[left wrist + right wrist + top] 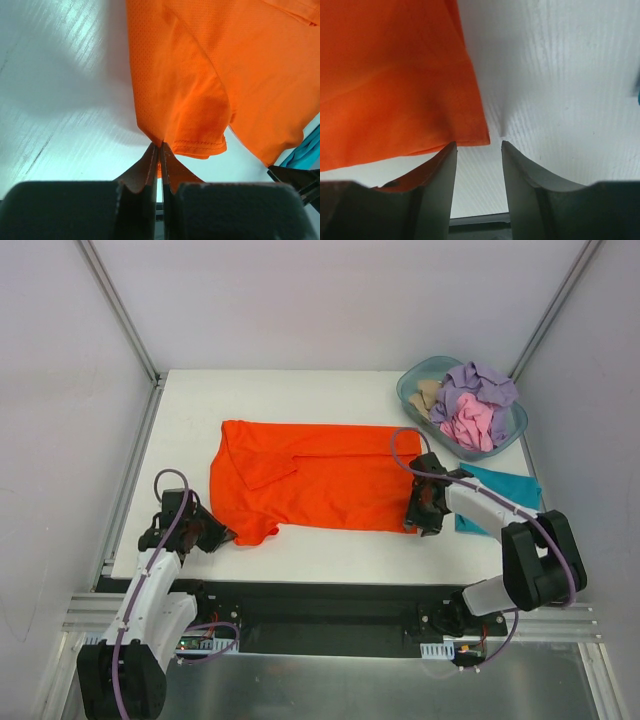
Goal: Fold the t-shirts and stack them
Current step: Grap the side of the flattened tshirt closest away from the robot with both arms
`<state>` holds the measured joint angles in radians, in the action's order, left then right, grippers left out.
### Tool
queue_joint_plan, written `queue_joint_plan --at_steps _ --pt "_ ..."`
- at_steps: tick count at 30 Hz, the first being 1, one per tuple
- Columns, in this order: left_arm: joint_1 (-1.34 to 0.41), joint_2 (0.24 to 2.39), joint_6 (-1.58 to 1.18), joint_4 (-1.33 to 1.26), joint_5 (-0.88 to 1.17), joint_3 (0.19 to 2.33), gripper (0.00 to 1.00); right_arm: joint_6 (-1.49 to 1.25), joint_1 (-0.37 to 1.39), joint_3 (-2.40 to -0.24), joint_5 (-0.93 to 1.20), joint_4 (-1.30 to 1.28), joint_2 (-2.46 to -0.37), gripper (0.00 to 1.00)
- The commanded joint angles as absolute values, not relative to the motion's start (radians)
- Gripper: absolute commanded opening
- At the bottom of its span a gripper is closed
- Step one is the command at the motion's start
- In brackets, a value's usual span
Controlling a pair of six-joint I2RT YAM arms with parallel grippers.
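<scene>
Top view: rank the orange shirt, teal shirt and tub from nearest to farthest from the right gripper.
1. orange shirt: its near right corner lies at the right gripper.
2. teal shirt: flat, just to the right of that gripper.
3. tub: far right corner, holding more clothes.

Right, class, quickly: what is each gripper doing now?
Left gripper: closed on the orange shirt.
Right gripper: open, fingers apart at the shirt's corner, holding nothing.
</scene>
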<state>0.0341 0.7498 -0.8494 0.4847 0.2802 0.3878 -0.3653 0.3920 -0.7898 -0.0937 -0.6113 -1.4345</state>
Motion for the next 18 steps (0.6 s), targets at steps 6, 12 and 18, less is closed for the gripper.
queue_joint_plan --at_steps 6,12,18 --pt "0.040 0.729 -0.862 0.554 0.250 0.426 0.00 -0.354 0.362 -0.789 -0.023 -0.560 -1.500 0.31" --pt "0.040 0.693 -0.897 0.695 0.218 0.437 0.00 -0.351 0.364 -0.746 -0.015 -0.604 -1.462 0.14" --pt "0.038 0.594 -0.953 0.816 0.222 0.426 0.00 -0.342 0.362 -0.692 -0.022 -0.692 -1.362 0.09"
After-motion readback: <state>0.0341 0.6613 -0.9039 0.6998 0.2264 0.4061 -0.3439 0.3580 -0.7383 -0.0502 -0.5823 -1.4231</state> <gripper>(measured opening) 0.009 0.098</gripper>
